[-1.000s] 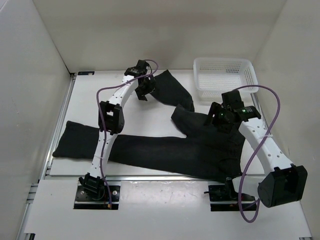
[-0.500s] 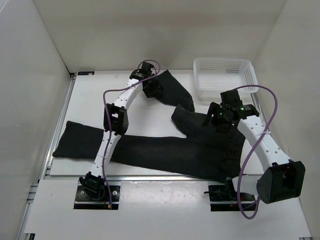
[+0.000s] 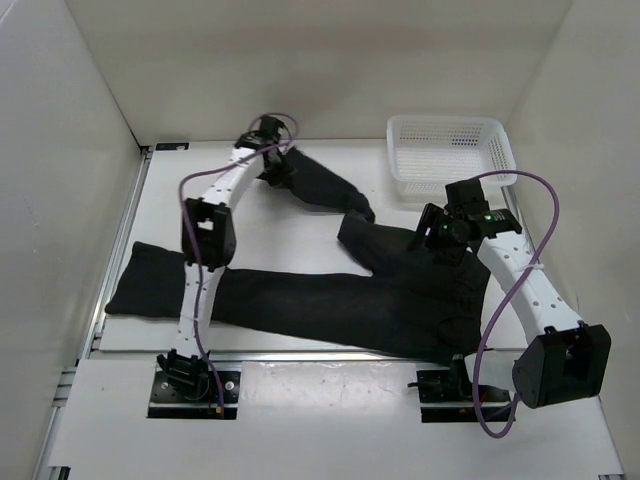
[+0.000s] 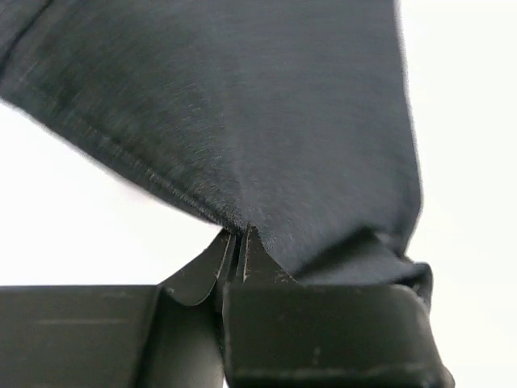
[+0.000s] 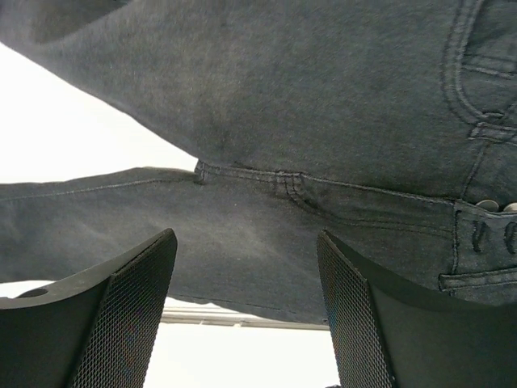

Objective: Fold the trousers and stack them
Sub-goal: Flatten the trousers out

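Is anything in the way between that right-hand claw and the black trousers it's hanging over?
Nothing visible. The right gripper is open over the soft black cloth trousers, with only cloth beneath. The left gripper is shut on one leg.

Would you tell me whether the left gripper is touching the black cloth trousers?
Touching: left wrist view shows the left gripper pinching the trousers, jaws shut.

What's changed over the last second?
The left gripper, shut on the far trouser leg at its hem, has dragged it leftward, and that leg now lies stretched narrower. The right gripper stays open over the waist. The near leg and basket have not moved.
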`<state>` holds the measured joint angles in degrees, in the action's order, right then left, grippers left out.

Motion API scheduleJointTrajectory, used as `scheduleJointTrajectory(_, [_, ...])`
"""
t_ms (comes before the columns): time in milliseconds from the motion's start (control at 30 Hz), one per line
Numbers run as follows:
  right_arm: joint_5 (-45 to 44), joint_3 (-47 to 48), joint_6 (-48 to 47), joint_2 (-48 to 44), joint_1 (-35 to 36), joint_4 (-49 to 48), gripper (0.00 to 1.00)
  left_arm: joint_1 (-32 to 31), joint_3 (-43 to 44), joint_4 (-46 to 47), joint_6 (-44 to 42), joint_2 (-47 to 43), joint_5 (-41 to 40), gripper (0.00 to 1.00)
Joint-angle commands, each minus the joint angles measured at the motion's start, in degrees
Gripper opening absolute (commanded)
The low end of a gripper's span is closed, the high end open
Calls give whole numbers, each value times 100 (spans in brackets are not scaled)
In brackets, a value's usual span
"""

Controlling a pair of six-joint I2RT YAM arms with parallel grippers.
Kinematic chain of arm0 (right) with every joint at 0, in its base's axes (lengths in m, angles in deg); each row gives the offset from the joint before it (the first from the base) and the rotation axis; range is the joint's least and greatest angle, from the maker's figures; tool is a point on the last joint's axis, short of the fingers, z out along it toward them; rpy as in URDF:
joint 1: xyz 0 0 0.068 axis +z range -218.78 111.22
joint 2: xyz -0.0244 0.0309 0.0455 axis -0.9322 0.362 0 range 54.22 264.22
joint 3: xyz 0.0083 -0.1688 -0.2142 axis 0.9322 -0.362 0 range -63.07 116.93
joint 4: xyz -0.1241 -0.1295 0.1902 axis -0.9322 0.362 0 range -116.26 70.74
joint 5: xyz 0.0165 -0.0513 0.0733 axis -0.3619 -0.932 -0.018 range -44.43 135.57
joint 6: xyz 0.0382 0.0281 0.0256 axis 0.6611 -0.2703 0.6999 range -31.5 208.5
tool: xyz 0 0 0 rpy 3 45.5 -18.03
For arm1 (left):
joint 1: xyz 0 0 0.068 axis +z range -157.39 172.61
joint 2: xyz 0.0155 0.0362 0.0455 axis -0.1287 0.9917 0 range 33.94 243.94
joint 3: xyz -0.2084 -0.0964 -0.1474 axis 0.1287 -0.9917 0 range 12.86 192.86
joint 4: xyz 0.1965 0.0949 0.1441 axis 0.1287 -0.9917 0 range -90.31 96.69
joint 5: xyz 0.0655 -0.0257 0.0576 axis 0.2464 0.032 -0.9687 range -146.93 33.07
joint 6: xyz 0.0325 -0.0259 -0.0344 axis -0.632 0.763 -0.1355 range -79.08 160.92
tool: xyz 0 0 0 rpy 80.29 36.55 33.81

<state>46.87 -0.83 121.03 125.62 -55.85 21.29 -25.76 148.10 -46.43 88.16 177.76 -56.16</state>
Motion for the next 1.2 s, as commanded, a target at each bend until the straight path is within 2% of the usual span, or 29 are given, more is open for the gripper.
scheduleJointTrajectory(0, [-42, -18, -98, -187, -123, 9, 75, 606, -681, 30, -426, -1830, -746, 10])
scheduleJointTrajectory(133, [-42, -141, -98, -135, -238, 9, 75, 1036, -1692, 30, -742, -2937, -904, 10])
scheduleJointTrajectory(300, [19, -203, 51, 383, -344, -53, 71, 1371, -2466, -153, -1138, -3168, -1009, 10])
scheduleJointTrajectory(433, [80, -203, 104, 752, -466, -264, 68, 1643, -2442, -540, -1279, -3168, -1132, 10])
scheduleJointTrajectory(533, [81, -124, 51, 832, -528, -317, 67, 1644, -2371, -603, -1445, -3291, -1536, 10])
scheduleJointTrajectory(600, [81, -71, -10, 832, -528, -317, 67, 1723, -2257, -603, -1507, -3353, -1537, 10])
scheduleJointTrajectory(667, [81, -19, -10, 832, -580, -369, 67, 1854, -1705, -603, -1683, -3169, -1300, 10])
scheduleJointTrajectory(800, [134, -19, 42, 832, -581, -369, 67, 1855, 7, -1067, -1736, -2318, -843, 10])
scheduleJointTrajectory(867, [134, -80, 104, 640, -633, -369, 67, 1855, 789, -1288, -1797, -2236, -719, 10])
scheduleJointTrajectory(900, [134, -132, 104, 578, -634, -369, 67, 1855, 793, -1288, -1798, -2393, -719, 10])
scheduleJointTrajectory(933, [134, -133, 104, 455, -695, -369, 67, 1942, 732, -1227, -1798, -2569, -719, 10])
scheduleJointTrajectory(1033, [134, -440, 43, 279, -880, -369, 68, 2240, -670, -736, -1745, -3578, -605, 10])
scheduleJointTrajectory(1067, [134, -571, 42, 278, -949, -369, 68, 2407, -1736, -561, -1745, -3851, -666, 10])
scheduleJointTrajectory(1100, [134, -633, 42, 226, -1002, -369, 68, 2478, -2286, -272, -1693, -4097, -745, 10])
scheduleJointTrajectory(1133, [203, -695, 42, 226, -1003, -430, 68, 2548, -2779, -208, -1614, -4430, -850, 56])
scheduleJointTrajectory(1167, [204, -695, 42, 226, -1003, -431, 68, 2714, -3193, -207, -1552, -4495, -851, 87])
